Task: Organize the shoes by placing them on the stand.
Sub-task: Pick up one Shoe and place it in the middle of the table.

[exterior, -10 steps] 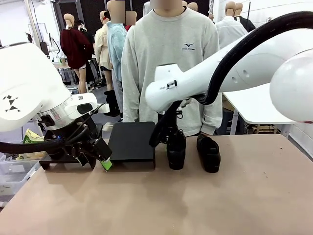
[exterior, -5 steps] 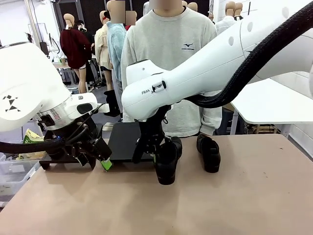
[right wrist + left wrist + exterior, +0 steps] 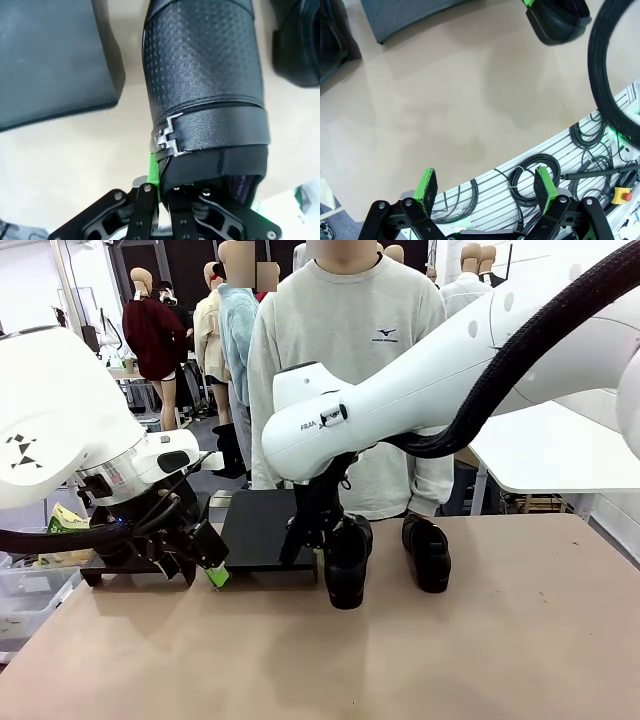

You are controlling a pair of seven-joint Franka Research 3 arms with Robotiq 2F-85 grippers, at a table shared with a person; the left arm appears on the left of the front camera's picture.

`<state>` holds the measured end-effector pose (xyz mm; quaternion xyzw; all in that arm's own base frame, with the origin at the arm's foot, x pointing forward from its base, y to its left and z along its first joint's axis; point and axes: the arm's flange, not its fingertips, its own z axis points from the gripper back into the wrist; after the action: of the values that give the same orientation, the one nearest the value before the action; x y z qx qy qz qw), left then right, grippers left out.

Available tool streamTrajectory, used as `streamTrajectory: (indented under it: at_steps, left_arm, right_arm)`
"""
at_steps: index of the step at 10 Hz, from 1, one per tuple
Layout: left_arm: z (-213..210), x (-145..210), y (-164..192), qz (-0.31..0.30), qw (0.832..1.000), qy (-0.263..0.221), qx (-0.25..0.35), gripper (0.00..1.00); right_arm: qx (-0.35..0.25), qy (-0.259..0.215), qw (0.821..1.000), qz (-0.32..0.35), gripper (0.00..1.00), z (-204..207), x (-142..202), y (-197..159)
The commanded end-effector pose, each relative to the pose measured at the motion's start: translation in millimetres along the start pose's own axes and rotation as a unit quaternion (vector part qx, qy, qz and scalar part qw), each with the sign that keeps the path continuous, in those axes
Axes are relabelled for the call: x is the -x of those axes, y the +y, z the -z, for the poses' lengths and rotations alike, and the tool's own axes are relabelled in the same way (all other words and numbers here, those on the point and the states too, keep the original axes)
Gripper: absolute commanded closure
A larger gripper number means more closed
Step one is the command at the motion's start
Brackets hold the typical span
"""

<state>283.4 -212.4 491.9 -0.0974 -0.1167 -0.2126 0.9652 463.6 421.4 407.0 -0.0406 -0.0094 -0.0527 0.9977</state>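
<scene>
Shoes, two; stands (image 3: 268, 530), two; held shoe (image 3: 347, 570) in right gripper (image 3: 320, 545), other shoe (image 3: 427, 552) free.

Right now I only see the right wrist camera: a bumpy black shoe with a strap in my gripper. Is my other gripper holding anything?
Observer: No, the left gripper is open and empty over the tan table.
Operator: Is that dark thing in my corner another shoe?
Observer: Yes, a second shiny black shoe stands on the table, right of the held shoe, apart from it.
Operator: Is somebody watching?
Observer: A person in a light grey sweatshirt stands at the far side.
</scene>
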Motion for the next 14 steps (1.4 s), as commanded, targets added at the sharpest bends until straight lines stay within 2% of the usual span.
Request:
streamTrajectory:
  at_steps: [1, 4, 5, 7, 9, 10, 14]
  left_arm:
    - [1, 2, 0, 0.001, 1.000, 0.002, 0.007, 0.00]
    - [1, 2, 0, 0.001, 1.000, 0.002, 0.007, 0.00]
    - [1, 2, 0, 0.001, 1.000, 0.002, 0.007, 0.00]
    - [1, 2, 0, 0.001, 1.000, 0.002, 0.007, 0.00]
    - [1, 2, 0, 0.001, 1.000, 0.002, 0.007, 0.00]
    - [1, 2, 0, 0.001, 1.000, 0.002, 0.007, 0.00]
    - [1, 2, 0, 0.001, 1.000, 0.002, 0.007, 0.00]
  right_arm:
    - [0.007, -0.023, 1.000, 0.015, 1.00, -2, 52, -4]
    - [-0.001, 0.000, 1.000, -0.001, 1.00, 17, 82, -5]
    - [-0.003, 0.018, 1.000, -0.002, 1.00, 30, 83, -4]
    - [-0.025, 0.047, 0.997, -0.049, 1.00, 58, 79, -7]
    - [-0.033, 0.058, 0.997, -0.045, 1.00, 62, 85, -5]
    - [-0.034, 0.072, 0.996, -0.049, 0.88, 64, 87, -4]
    - [-0.046, 0.073, 0.994, -0.060, 0.13, 55, 88, -5]
